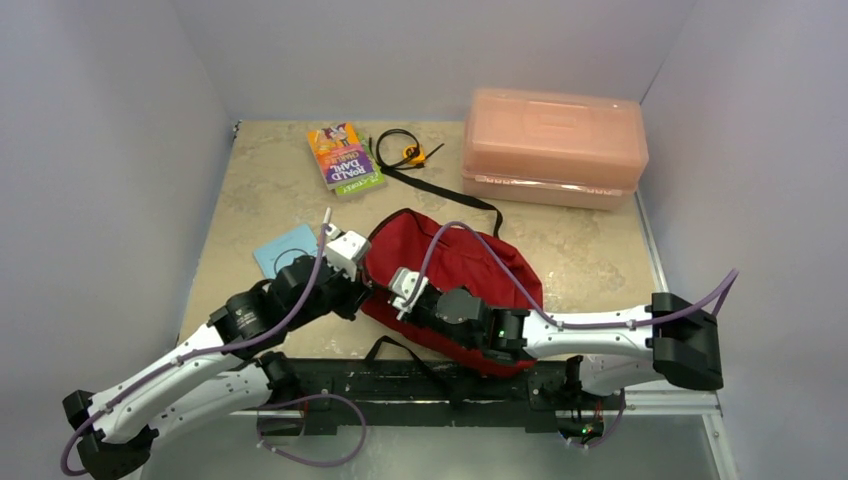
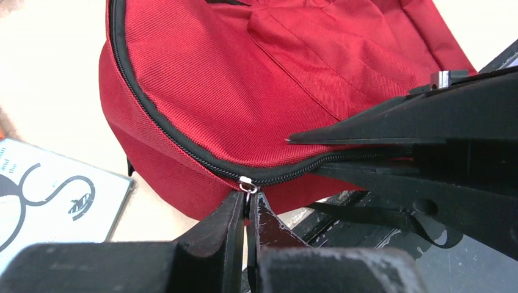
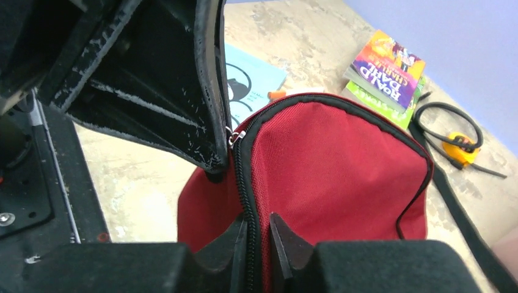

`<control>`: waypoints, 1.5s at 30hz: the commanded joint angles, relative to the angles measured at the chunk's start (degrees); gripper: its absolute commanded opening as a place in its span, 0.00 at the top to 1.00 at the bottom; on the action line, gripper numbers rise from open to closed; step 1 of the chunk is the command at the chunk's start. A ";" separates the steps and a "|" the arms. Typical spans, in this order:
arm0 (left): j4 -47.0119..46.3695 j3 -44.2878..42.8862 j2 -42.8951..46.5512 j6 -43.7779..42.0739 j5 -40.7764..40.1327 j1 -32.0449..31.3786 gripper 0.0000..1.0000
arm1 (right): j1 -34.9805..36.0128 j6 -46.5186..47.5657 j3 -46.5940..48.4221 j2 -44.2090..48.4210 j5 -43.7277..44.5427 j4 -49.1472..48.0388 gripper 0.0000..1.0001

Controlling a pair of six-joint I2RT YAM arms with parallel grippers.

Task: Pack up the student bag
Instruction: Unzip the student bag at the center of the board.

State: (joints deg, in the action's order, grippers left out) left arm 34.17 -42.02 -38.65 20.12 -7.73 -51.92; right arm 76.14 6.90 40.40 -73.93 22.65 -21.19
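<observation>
**Both pincers on the bag's zip**

The student bag [image 1: 470,262] is lying flat on the worktop [image 1: 250,190], near the front edge just past the arm bases, with its rounded end towards the left arm. The left pincer [image 2: 247,200] is clenched on the little metal zipper pull [image 2: 247,185], fingers pressed tight together right at the curved edge of the bag. The right pincer [image 3: 258,221] reaches in across the bag and has its jaws clamped either side of the black zipper line, so it's grasping the bag's seam just beside the pull.

Other stuff on the worktop: a blue booklet [image 1: 283,250] just left of the bag, partly under the left arm, a colourful paperback [image 1: 343,158] towards the back, a coiled black strap with an orange bit [image 1: 405,152] next to it, and a pink plastic box [image 1: 555,145] at the back right, well apart from the bag.
</observation>
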 commanded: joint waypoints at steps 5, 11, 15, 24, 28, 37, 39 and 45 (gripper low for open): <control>13.21 -8.98 -0.39 11.49 -20.97 -0.01 1.00 | -1.92 24.37 -3.23 2.55 -14.92 -8.30 1.00; 17.57 -13.08 -5.36 12.80 -21.73 9.78 1.00 | -3.83 28.37 -12.82 12.30 -23.66 -9.56 1.00; 11.60 -14.44 -6.75 5.40 -18.99 13.26 1.00 | -6.25 28.37 -18.06 18.57 -25.54 -9.12 1.00; 0.63 -10.14 -6.50 0.75 16.05 14.48 1.00 | -9.96 28.37 -17.76 23.23 -22.38 -3.85 1.00; -0.92 -7.64 -4.26 5.32 20.05 14.45 1.00 | -9.96 6.61 -12.11 22.49 -23.96 4.15 0.51; -0.20 -8.38 -4.58 6.43 25.44 12.99 1.00 | -9.58 1.13 4.81 16.12 -27.05 19.68 0.43; -0.49 -8.69 -4.88 6.36 25.64 12.51 1.00 | -9.31 1.13 6.91 15.49 -24.91 21.62 0.43; 0.00 -9.36 -5.34 6.33 24.78 11.58 1.00 | -7.91 1.13 12.23 12.06 -21.83 29.41 0.43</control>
State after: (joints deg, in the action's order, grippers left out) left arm 37.41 -49.25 -44.18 25.93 15.79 -39.86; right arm 66.78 9.41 48.58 -60.16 -1.65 1.39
